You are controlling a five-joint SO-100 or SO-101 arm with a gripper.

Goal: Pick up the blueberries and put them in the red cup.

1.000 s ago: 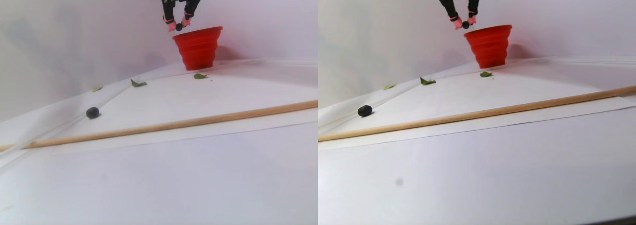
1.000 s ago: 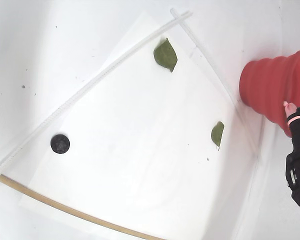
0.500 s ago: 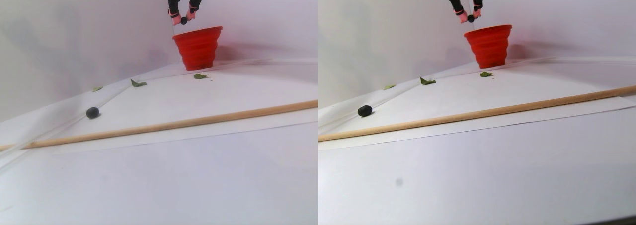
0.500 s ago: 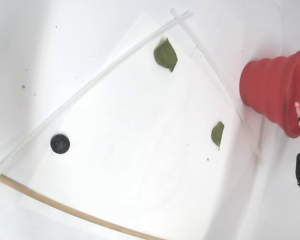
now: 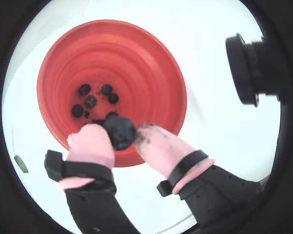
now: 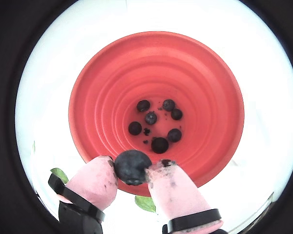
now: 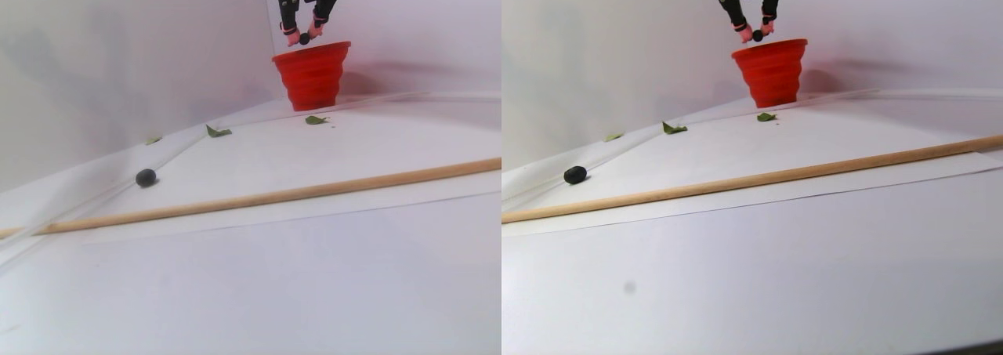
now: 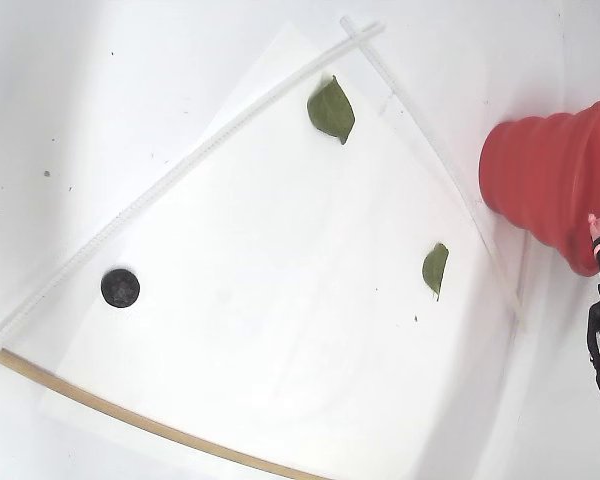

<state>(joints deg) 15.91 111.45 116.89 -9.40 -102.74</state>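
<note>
Sitting alone at the left of the fixed view, one dark blueberry [image 8: 120, 288] rests on the white worktop [image 8: 230, 300], just above the wooden rod [image 8: 130, 418]. Moving right, two green leaves [image 8: 331, 109] lie on the paper. Over at the right edge stands the red cup [image 8: 540, 185], and the gripper [image 6: 132, 173] hangs above its rim, pink fingertips [image 6: 95, 183] pinched on a held blueberry [image 6: 132, 166]. Down inside the cup, in a wrist view, several berries [image 6: 159, 145] lie on the bottom.
</note>
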